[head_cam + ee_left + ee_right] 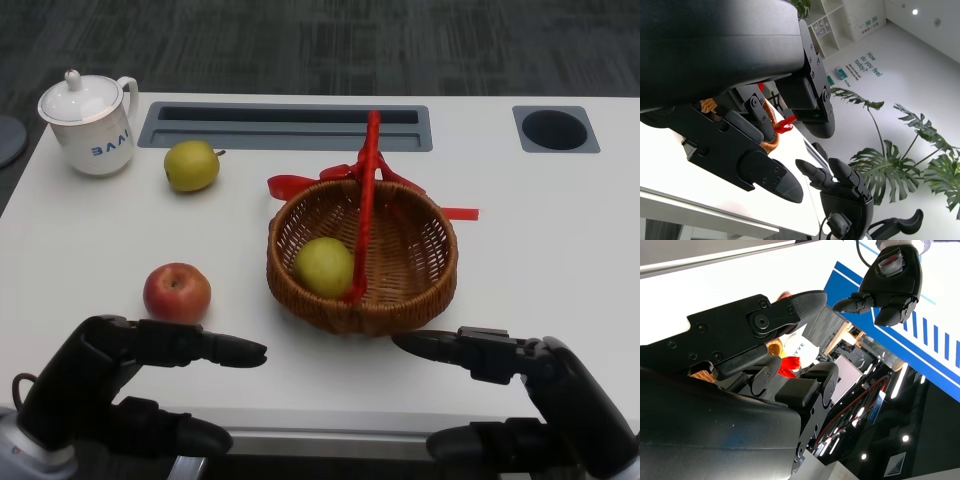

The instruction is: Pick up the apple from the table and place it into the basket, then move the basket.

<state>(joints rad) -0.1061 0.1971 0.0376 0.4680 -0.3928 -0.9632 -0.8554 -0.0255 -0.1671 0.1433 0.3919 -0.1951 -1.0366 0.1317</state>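
In the lower left of the head view, the red apple [177, 292] lies just above the empty, spread-fingered left hand [130, 385], nearer it than the equally empty right hand [520, 395].

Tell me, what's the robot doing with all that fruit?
Right now it holds nothing. Its left hand and right hand hover open at the table's near edge. A red apple sits on the table near the left hand. The wicker basket already has a green apple inside, and another green one waits beside a white cup.
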